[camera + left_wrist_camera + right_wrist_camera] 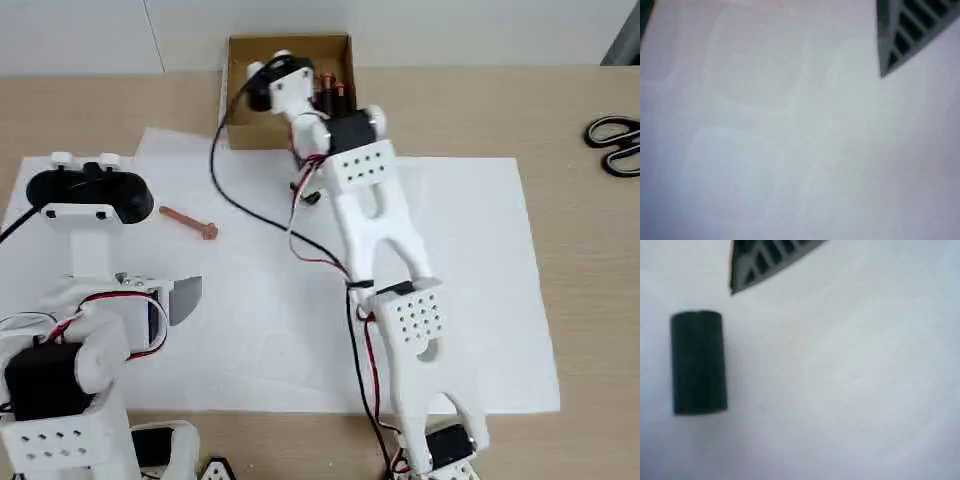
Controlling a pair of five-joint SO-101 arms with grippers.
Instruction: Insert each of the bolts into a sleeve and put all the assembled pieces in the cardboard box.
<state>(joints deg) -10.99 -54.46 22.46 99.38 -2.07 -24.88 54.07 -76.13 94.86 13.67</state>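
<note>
- left end effector [910, 30]: a grey ribbed plastic wedge over smooth white paper [790, 150]. Can't tell how wide it is set.
- right end effector [770, 260]: the same grey ribbed wedge. Its width can't be told either.
- sleeve [697, 362]: a short matte black cylinder with a smooth wall, resting on the paper. It is near the right end effector, apart from it and not held.
- bolt [188, 222]: a thin reddish-brown rod with a wider head, lying flat and loose on the paper. It is near one arm [90, 300] and well apart from the other arm [375, 200].
- cardboard box [238, 125]: plain brown, rectangular and open-topped, on the tabletop [560, 110] just past the paper's edge. The other arm stretches out over it.
- pieces [330, 92]: reddish and black, rod-like, standing close together inside the box. Too small to tell more.
- Both arms are white plastic with perforated plates, and red and black cables [300, 245] trail from them.
- The tabletop is light wood with a matte finish.
- scissors [615, 142]: black loop handles, at the tabletop's edge, well apart from both arms.
</note>
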